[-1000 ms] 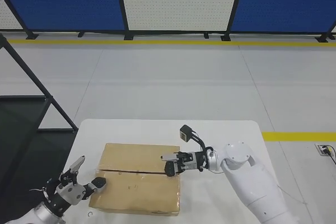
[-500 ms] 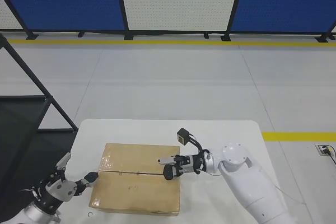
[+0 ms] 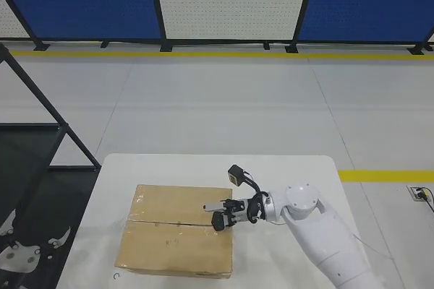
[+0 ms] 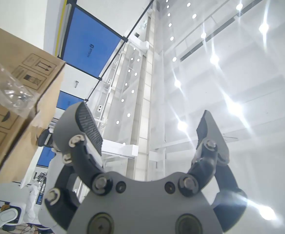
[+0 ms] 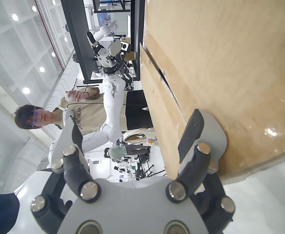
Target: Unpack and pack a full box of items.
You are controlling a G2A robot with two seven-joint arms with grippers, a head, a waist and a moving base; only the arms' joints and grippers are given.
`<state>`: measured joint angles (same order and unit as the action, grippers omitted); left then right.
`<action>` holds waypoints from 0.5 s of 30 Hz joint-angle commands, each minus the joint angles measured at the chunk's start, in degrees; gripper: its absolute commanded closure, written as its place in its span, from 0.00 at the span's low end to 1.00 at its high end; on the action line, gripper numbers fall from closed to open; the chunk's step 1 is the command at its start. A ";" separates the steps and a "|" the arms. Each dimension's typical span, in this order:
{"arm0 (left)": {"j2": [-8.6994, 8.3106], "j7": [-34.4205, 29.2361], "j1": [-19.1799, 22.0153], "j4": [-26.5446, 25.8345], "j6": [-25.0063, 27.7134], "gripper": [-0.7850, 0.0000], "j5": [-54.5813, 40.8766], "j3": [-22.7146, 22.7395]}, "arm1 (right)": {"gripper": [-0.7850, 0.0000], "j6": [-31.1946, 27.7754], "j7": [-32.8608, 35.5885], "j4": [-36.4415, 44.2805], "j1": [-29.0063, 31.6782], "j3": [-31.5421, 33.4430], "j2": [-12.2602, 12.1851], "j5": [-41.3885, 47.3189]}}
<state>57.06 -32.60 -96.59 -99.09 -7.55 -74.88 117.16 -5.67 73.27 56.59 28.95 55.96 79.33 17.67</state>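
Note:
A closed cardboard box (image 3: 175,238) lies on the white table (image 3: 275,170), its two top flaps meeting at a middle seam (image 3: 166,222). My right gripper (image 3: 217,214) is open at the right end of that seam, reaching over the box's right edge. In the right wrist view one finger (image 5: 193,132) rests against the box top (image 5: 218,49) beside the slightly gaping seam (image 5: 162,74). My left gripper (image 3: 32,233) is open with nothing in it, off the table's left edge. In the left wrist view it (image 4: 147,120) points up past a box corner (image 4: 13,98) bearing crumpled clear tape.
A black metal rack (image 3: 29,108) stands left of the table. Bare tabletop lies behind the box and to its right. A yellow floor line (image 3: 390,175) runs beyond the table's right side.
My left gripper has drawn back from the box's front left corner and now is off the table's left edge. My right gripper has stayed nearly still over the box's right end.

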 commanded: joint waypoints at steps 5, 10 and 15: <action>-0.01 0.06 0.06 -0.04 0.02 0.00 -0.04 -0.04 | 0.00 -0.05 -0.27 0.19 -0.27 -0.19 -0.01 -0.58; -0.01 0.06 0.06 -0.04 0.02 0.00 -0.04 -0.04 | 0.00 -0.05 -0.27 0.19 -0.27 -0.19 -0.01 -0.58; 0.01 0.35 -0.17 -0.11 0.00 0.00 1.01 -0.44 | 0.00 -0.05 -0.27 0.19 -0.27 -0.19 -0.01 -0.58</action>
<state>57.06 -32.54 -96.54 -99.13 -7.53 -74.92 117.10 -5.72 73.00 56.78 28.68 55.77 79.32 17.09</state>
